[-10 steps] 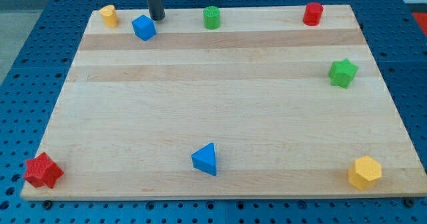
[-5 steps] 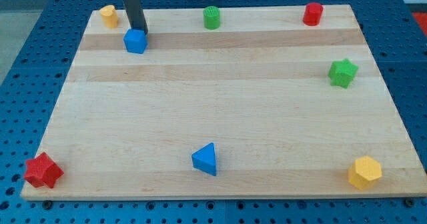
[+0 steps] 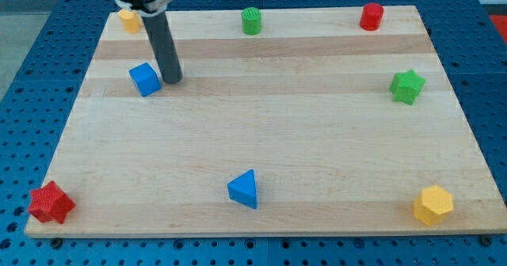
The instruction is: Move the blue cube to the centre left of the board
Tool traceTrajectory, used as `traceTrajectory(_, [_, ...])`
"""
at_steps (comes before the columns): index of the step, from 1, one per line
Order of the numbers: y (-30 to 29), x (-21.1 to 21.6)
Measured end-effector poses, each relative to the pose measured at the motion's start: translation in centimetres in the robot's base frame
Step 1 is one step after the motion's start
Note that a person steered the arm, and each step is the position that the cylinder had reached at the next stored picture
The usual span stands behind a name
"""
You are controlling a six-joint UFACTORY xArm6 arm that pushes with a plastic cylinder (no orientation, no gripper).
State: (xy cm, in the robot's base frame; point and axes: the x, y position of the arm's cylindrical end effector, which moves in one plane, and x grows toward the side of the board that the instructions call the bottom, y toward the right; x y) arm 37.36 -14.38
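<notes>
The blue cube (image 3: 144, 79) sits on the wooden board (image 3: 261, 139) in its upper left part. My tip (image 3: 173, 80) is on the board just to the cube's right, close to it or touching it. The dark rod rises from the tip toward the view's top left and passes just right of the yellow block (image 3: 127, 18) at the top left corner.
A green cylinder (image 3: 251, 20) and a red cylinder (image 3: 371, 16) stand along the top edge. A green star (image 3: 406, 86) is at the right. A blue triangular block (image 3: 244, 189) is at bottom centre, a red block (image 3: 51, 203) bottom left, a yellow block (image 3: 432, 204) bottom right.
The blue cube has moved down and to the left from near the top edge. My tip has followed it down and now stands at its right side.
</notes>
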Motion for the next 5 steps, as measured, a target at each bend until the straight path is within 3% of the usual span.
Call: traceTrajectory(5, [-5.1,-0.4])
